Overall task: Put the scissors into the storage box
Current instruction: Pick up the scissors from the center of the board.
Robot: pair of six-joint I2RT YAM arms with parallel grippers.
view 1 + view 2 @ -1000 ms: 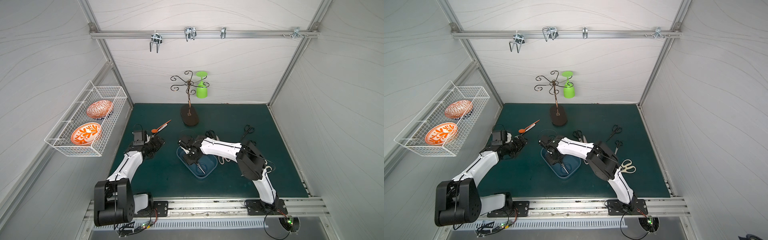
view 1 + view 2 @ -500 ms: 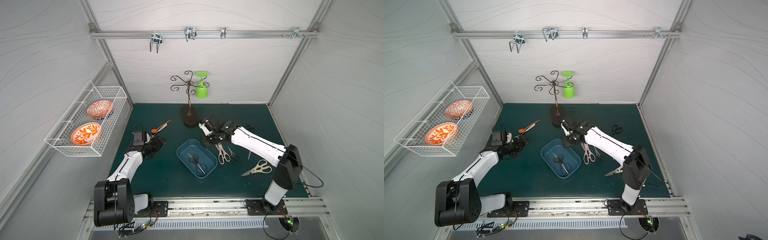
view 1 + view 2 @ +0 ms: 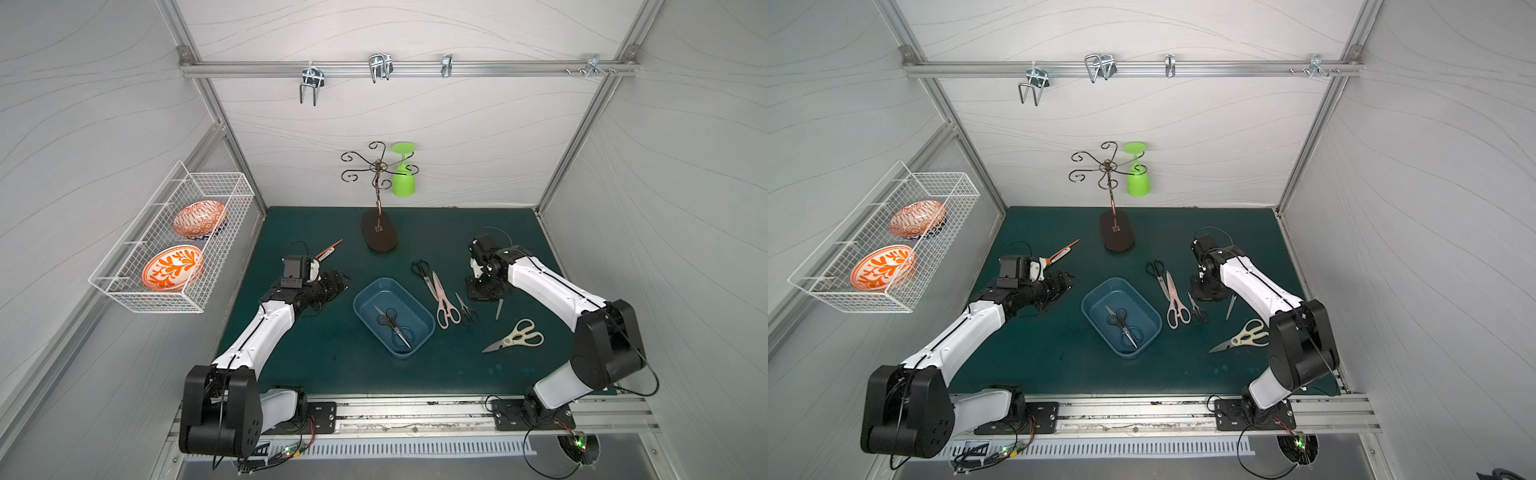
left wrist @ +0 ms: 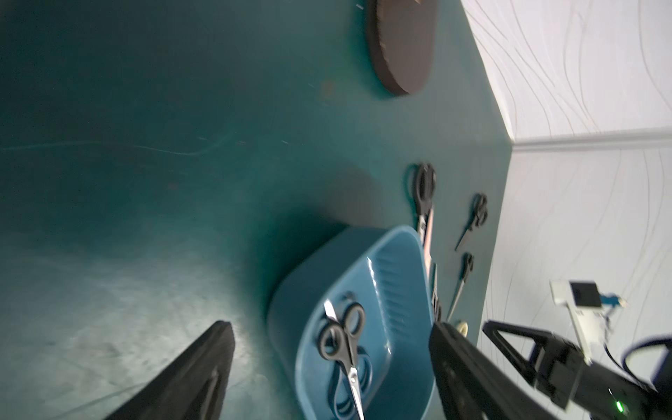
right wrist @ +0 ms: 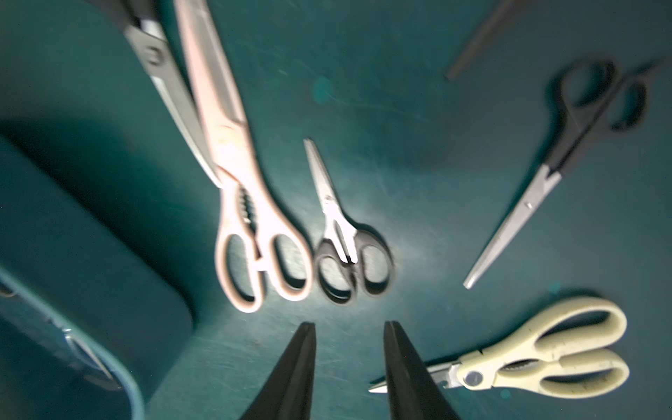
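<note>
In storage box: two scissors | right gripper parted, empty

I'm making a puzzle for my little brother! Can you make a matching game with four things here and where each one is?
Things
1. pink scissors
2. cream scissors
3. green glass
4. orange bowls

Places
A. in the white wire basket
B. hanging upside down on the metal stand
C. on the mat, blade against a black-handled pair
D. alone on the mat, touching nothing else

Pairs: 1-C, 2-D, 3-B, 4-A
</note>
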